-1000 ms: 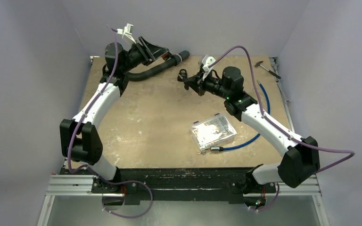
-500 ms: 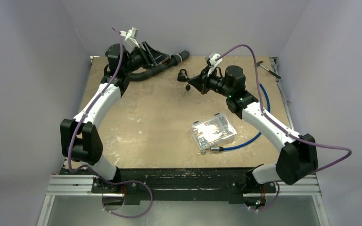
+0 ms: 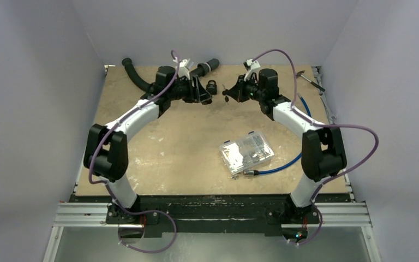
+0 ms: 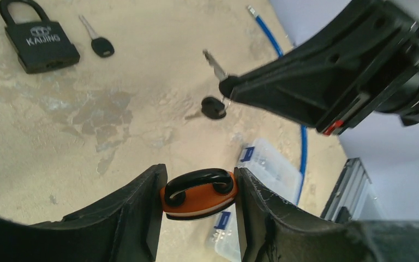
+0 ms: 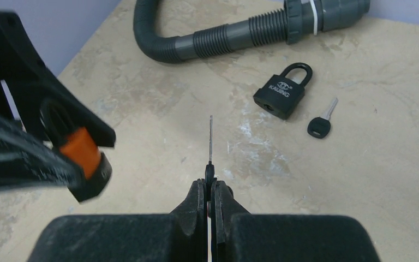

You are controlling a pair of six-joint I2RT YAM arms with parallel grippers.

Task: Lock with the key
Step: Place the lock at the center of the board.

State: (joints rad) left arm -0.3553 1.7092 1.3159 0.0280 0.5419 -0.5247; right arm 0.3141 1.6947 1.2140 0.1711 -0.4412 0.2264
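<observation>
Left claw (image 4: 199,179) clamped on orange lock (image 4: 199,195), raised off the surface (image 4: 60,136) | right claw (image 5: 210,185) pinching key (image 5: 210,139), blade pointing forward, near the lock but apart from it | second key (image 4: 214,107) hanging below the held one | black padlock (image 5: 282,93) and loose key (image 5: 321,124) lying just beside each other on the surface, near hose (image 5: 240,38)

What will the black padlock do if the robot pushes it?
It would probably slide, not roll: the padlock lies flat on its boxy body. It looks solid, so it is likely heavy for its size and stiff, not floppy.
</observation>
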